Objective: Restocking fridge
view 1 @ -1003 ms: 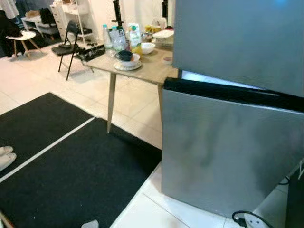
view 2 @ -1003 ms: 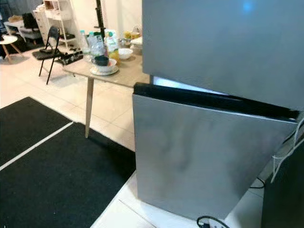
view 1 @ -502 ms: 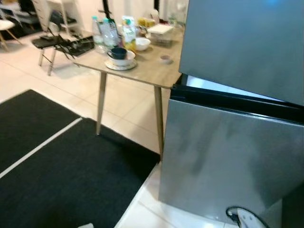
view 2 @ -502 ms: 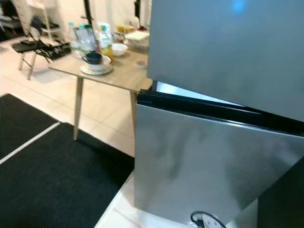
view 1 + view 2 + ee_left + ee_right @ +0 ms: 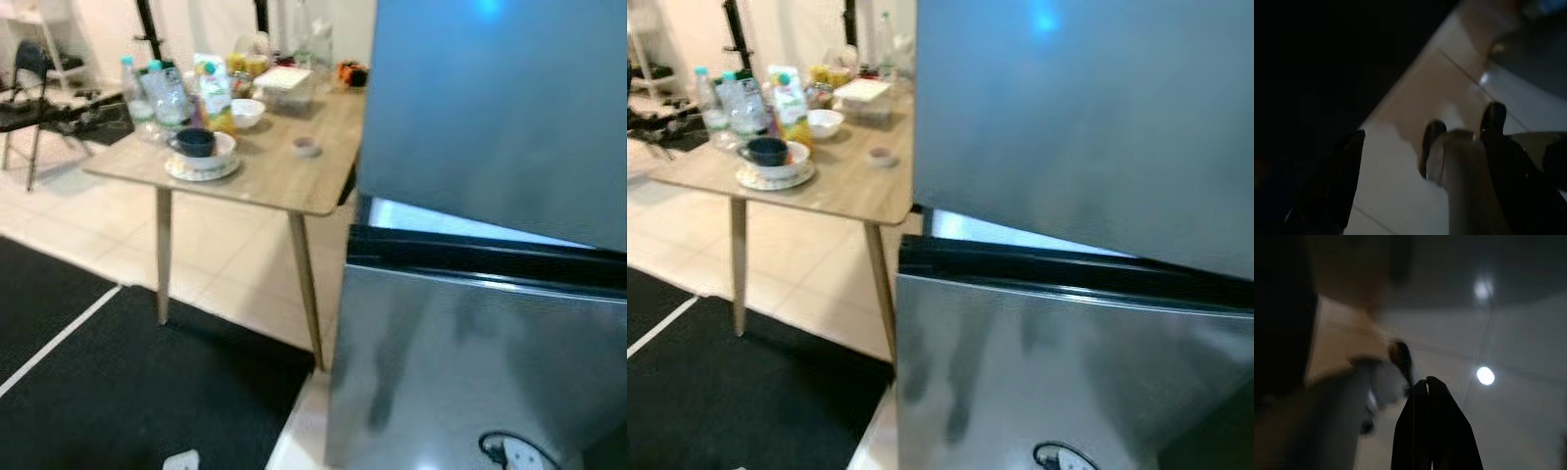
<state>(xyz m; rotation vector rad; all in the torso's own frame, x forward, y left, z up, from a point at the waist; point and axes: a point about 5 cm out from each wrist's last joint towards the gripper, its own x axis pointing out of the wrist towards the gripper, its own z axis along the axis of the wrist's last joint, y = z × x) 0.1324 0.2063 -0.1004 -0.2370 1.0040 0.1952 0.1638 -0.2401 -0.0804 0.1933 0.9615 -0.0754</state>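
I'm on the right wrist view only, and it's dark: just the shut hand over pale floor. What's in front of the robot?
Observer: A grey fridge stands straight ahead, close up.
Operator: Is it open?
Observer: The lower door looks ajar, with a bright gap above its dark top edge.
Operator: Anything nearby to stock it with?
Observer: To the fridge's left, a wooden table carries water bottles, a carton and a dark bowl on a plate.
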